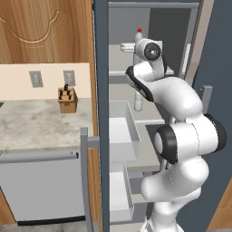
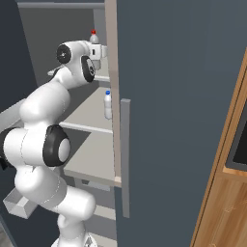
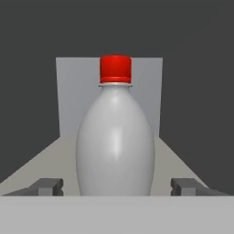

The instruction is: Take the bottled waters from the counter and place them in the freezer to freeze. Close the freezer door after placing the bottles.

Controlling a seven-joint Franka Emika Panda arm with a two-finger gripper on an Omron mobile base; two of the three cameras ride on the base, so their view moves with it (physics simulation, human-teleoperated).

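A: From the left base view, the arm is seen reaching into the freezer (image 1: 118, 68), and a red-capped bottle (image 1: 139, 32) is seen just past the wrist, on an upper shelf (image 1: 117, 71). A second bottle (image 1: 137, 102) is partly seen below the arm. One knife block (image 1: 68, 99) is counted on the tabletop (image 1: 41, 122).

B: In the right base view two bottles are counted: the red-capped one (image 2: 94, 36) on the upper shelf, a blue-capped bottle (image 2: 108, 104) upright on the shelf below. The freezer door (image 2: 178, 116) is seen standing open.

A: In the hand view the red-capped bottle (image 3: 114, 137) is framed upright between the fingertips (image 3: 45, 186) of the pincer (image 3: 116, 187). The pincer is spread wide, with a gap on each side; nothing is gripped.

B: The handling is judged thus: smooth rounded plastic, likely slippery, stiff enough when full, moderately heavy. A hold is best taken across the broad lower body, not the tapering neck, where a slip could be expected.

A: With both bottles shelved, only the door is judged left.
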